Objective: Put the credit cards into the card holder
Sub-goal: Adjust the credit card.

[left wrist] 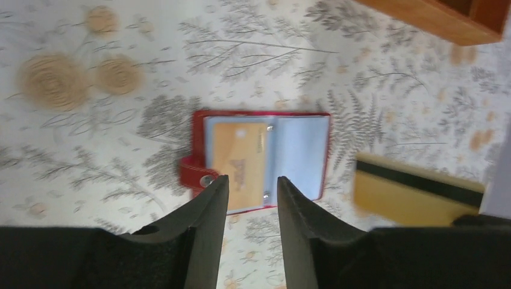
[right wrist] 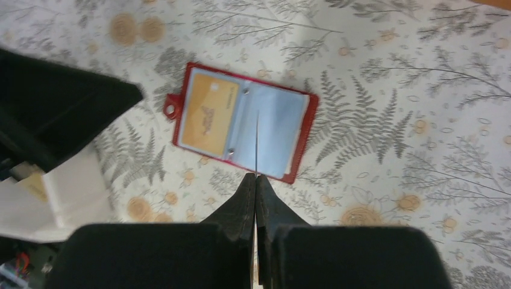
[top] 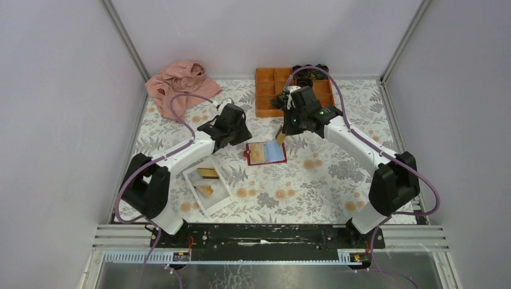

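The card holder (top: 274, 154) lies open on the floral table, dark red outside and pale blue inside, snap tab to the left. One golden credit card (left wrist: 240, 162) sits in its left pocket. My left gripper (left wrist: 252, 179) hovers by the holder's back left corner, open, nothing between its fingers. My right gripper (right wrist: 256, 176) is shut on another credit card (left wrist: 416, 194), gold with a black stripe. That card shows edge-on in the right wrist view as a thin line (right wrist: 257, 141) above the holder's blue right half (right wrist: 274, 129).
A white tray (top: 222, 191) to the left of the holder contains more golden cards (top: 208, 173). An orange compartment box (top: 265, 90) stands at the back, behind the right gripper. A pink cloth (top: 178, 84) lies at the back left.
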`<state>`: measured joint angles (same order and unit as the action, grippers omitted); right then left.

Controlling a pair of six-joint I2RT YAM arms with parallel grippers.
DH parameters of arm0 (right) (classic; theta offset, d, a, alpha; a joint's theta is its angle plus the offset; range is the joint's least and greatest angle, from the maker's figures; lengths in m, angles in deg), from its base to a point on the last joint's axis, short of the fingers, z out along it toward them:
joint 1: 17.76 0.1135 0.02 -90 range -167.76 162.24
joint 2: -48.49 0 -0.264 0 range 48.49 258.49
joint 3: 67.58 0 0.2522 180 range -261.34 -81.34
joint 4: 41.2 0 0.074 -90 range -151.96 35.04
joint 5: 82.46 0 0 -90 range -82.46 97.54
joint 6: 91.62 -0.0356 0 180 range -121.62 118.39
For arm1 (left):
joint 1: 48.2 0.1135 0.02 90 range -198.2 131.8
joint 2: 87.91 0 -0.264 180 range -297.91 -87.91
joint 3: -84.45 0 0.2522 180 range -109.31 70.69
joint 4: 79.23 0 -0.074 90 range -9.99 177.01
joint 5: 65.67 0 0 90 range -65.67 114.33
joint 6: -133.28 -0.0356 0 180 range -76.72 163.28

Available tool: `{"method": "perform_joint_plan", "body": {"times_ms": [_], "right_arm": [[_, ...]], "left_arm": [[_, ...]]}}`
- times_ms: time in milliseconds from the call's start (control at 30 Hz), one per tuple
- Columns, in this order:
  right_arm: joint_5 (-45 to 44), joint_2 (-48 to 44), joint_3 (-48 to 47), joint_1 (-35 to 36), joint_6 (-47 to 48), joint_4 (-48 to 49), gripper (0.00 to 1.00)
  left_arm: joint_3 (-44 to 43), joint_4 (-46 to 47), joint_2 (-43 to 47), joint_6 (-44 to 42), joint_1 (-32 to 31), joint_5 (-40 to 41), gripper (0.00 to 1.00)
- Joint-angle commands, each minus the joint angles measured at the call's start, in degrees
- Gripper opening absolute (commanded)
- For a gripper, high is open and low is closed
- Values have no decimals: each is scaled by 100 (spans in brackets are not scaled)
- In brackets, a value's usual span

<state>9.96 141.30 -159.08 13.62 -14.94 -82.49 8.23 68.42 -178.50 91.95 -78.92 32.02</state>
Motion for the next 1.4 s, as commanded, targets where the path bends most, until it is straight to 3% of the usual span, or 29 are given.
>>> {"method": "perform_joint_plan", "body": {"times_ms": [0, 233, 467, 867, 1133, 1367], "right_arm": [[1136, -446, -164, -87, 7, 47, 0], [2593, -832, 127, -547, -246, -325, 0], [3792, -1148, 575, -658, -687, -272, 0], [4352, -1512, 845, -653, -964, -461, 0], [4906, -1210, 1004, -799, -779, -372, 0], [5388, -988, 1020, -1001, -807, -206, 0]], "left_arm": [[-259, 959, -217, -359, 76, -744, 45], [788, 3165, 136, -319, 288, -2387, 58], [1387, 3988, 584, -317, 301, -3242, 63], [2467, 5259, 1525, 205, 355, -4021, 55], [2348, 5344, 1331, 109, 398, -4509, 47], [2461, 5989, 1008, 435, 513, -5363, 38]]}}
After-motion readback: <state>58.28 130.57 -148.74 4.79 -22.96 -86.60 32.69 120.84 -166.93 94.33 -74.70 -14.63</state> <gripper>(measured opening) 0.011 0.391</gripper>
